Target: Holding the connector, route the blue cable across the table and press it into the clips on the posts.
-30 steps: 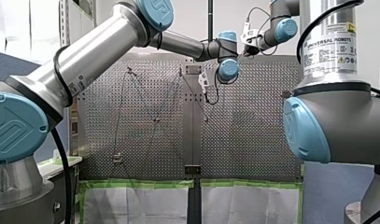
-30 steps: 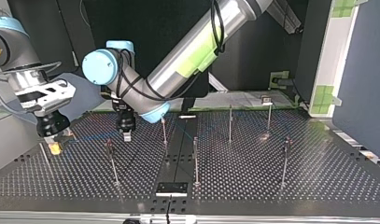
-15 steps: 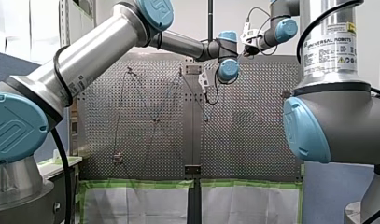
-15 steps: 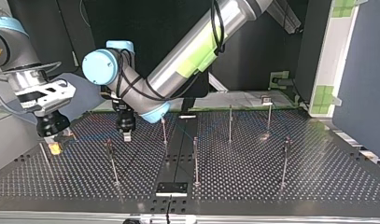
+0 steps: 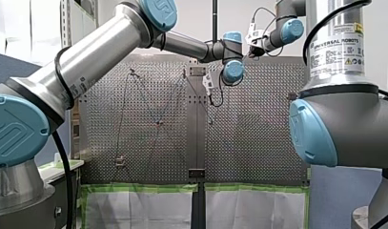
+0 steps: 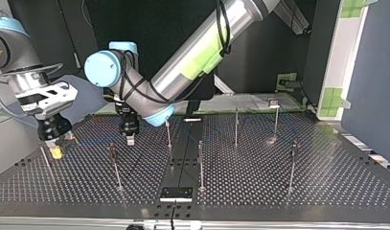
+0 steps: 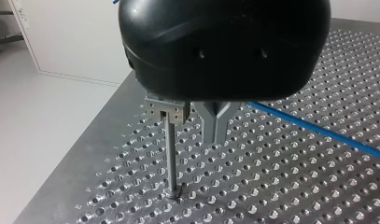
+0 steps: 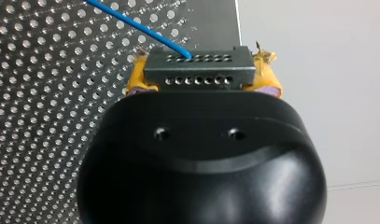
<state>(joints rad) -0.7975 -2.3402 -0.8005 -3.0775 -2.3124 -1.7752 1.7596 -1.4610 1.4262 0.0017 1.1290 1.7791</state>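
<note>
Across the front view, my left arm (image 5: 110, 43) comes in from 9 o'clock and stretches to the far edge of the table (image 5: 258, 138) near 12 o'clock. My right arm (image 5: 344, 100) fills 3 o'clock, with its wrist high up at 1 o'clock.

Seen from the top view, my right gripper (image 6: 55, 152) hangs low over the table at 9 o'clock, showing a bit of yellow at its tip. My left gripper (image 6: 130, 140) points straight down at 9 o'clock, close above the table, between two of the thin posts (image 6: 200, 163). The posts stand upright, spread from 8 o'clock round to 3 o'clock.

From the left wrist view, my metal fingers (image 7: 216, 123) look pressed together into one wedge. Just beside them stands a post with a clip (image 7: 168, 112) at its head. The blue cable (image 7: 318, 130) comes out from behind the fingers and runs off low over the table. I cannot tell whether it is caught between them.

From the right wrist view, my yellow pads (image 8: 267, 77) pinch the grey connector (image 8: 199, 70) from both sides. The cable leaves its far face and runs away over the table.
</note>
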